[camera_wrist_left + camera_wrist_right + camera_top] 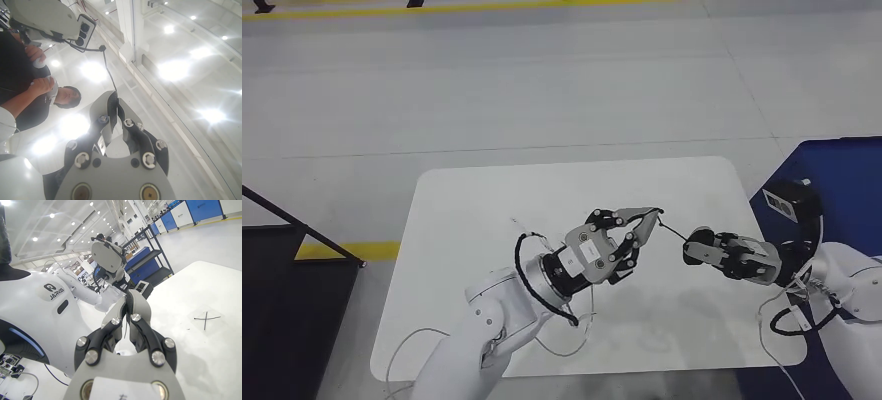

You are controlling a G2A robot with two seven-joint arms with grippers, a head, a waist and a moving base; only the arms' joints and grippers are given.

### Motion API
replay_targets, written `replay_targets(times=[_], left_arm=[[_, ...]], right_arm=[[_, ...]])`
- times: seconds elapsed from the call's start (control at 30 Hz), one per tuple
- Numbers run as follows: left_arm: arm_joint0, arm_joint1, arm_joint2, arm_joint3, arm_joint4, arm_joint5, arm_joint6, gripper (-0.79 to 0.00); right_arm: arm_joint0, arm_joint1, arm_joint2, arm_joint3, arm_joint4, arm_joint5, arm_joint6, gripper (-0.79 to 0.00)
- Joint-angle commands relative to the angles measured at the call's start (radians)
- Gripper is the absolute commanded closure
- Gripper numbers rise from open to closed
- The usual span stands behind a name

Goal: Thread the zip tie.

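Zip tie (673, 226) (109, 73) (125, 328) spans between my two end effectors, over the 3 o'clock half of the white counter (482, 240). My left end effector (654, 213) (115, 94) is clenched on one stretch of the black strap. My right end effector (689, 247) (129, 294), at about 4 o'clock from the left one, pinches a thinner stretch tight.

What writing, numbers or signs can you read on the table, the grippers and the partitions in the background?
Nothing here can be quoted as it reads.
Blue partition panels: dark print, too small to read.
Label on the base of the right gripper: cut off by the picture's edge, unreadable.
Table: a black cross-shaped mark, no letters or numbers.
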Motion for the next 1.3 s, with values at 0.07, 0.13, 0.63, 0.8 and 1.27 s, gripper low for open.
replay_targets(times=[0.07,0.13,0.63,0.8,1.27], left_arm=[[0.004,-0.001,0.002,0.0,-0.009,0.01,0.027,0.0],[0.005,-0.001,0.001,-0.002,-0.014,0.008,0.034,0.0],[-0.023,-0.009,-0.038,0.032,-0.493,0.009,0.331,0.0],[-0.046,-0.011,-0.049,0.047,-0.611,-0.014,0.393,0.0],[-0.042,-0.013,-0.088,0.004,-0.693,-0.058,0.364,0.0]], right_arm=[[0.0,0.0,0.0,0.0,0.0,0.0,0.0,0.0],[0.0,0.0,0.0,0.0,0.0,0.0,0.0,0.0],[0.0,0.0,0.0,0.0,0.0,0.0,0.0,0.0],[0.0,0.0,0.0,0.0,0.0,0.0,0.0,0.0],[-0.015,-0.003,-0.008,-0.031,-0.045,0.013,-0.054,0.0]])
